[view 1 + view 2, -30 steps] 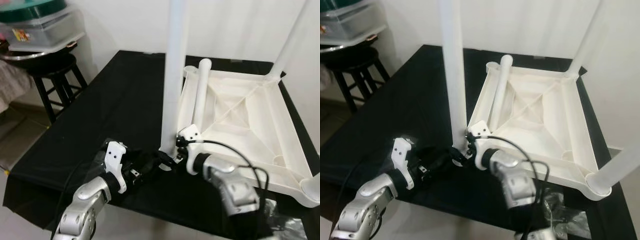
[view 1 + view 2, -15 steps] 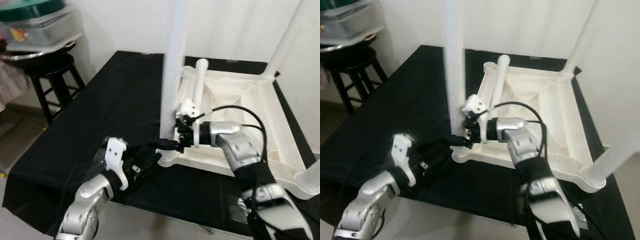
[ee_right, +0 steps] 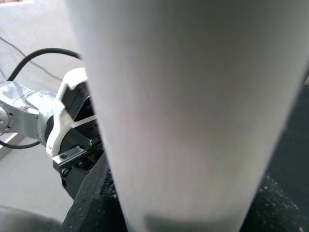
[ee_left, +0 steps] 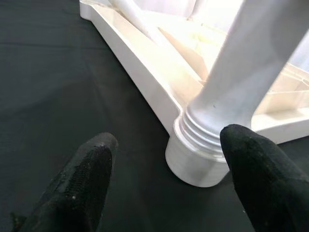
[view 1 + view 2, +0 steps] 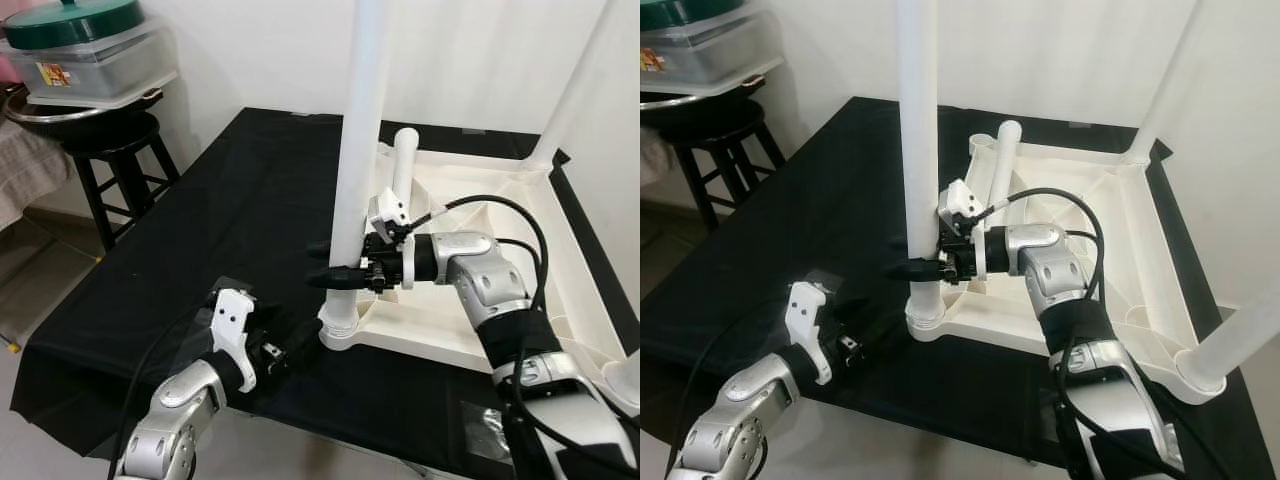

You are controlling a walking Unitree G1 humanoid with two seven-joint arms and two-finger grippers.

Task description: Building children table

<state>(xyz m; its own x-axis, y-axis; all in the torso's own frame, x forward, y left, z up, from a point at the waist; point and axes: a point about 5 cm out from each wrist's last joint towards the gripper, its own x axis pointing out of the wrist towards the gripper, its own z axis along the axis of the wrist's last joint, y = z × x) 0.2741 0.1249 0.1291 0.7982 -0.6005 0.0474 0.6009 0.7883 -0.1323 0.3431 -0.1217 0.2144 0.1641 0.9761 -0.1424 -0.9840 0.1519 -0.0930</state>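
On a black cloth over a bench lies the upturned white tabletop, underside up, its ribs meeting at the middle. Three legs stand in its corners: the near leg rises from the socket at the near left corner, a second stands at the far right corner, and a third at the near right corner. A fourth leg lies loose, tilted inside the tabletop by the far left corner. The right gripper reaches across from the tabletop side, its two fingers closed around the near leg a little above the socket; its wrist view looks straight onto that leg at close range. The left gripper rests low on the cloth just beside the socket, fingers apart and holding nothing. At far left a dark stool carries a pan with a plastic box and a green-lidded container stacked on it.
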